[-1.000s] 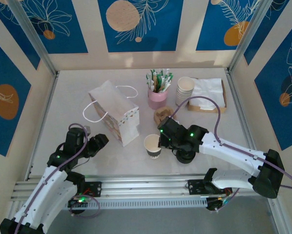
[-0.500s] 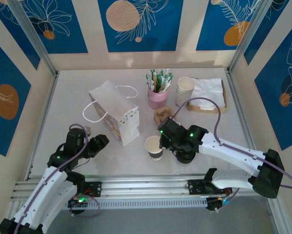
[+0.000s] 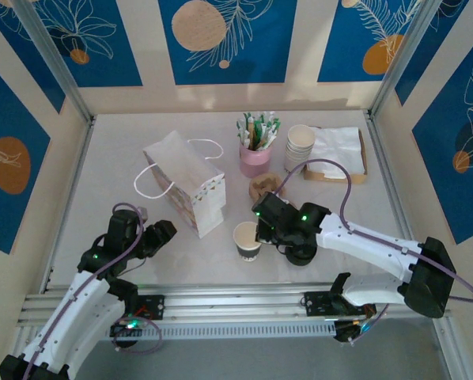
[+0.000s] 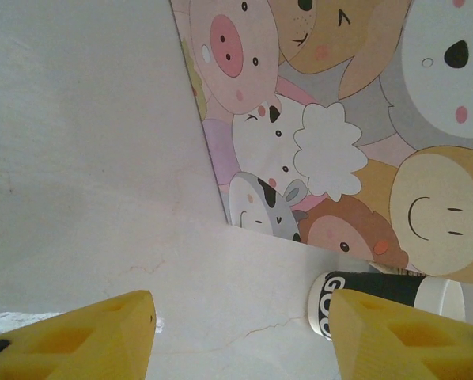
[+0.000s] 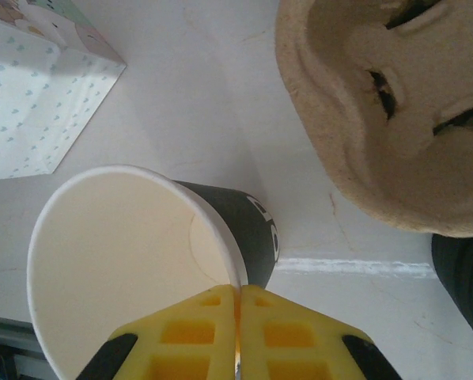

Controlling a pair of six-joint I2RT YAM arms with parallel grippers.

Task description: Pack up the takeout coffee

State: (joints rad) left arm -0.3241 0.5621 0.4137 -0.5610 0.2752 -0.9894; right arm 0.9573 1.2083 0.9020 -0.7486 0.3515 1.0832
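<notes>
A lidless paper cup, cream inside with a black printed band, stands at the front middle of the table. My right gripper is shut on its right rim; in the right wrist view the yellow fingers pinch the wall of the cup at the gripper. My left gripper hovers open left of the paper bag. The left wrist view has the gripper low over bare table, with the cup and the cartoon-printed bag ahead.
A brown pulp cup tray lies just behind the cup. A black lid stack sits under the right arm. Behind stand a pink holder of stirrers, stacked cream cups and a napkin tray.
The right gripper and the cup it holds drifted slightly right, then back left. The left arm has stayed put.
</notes>
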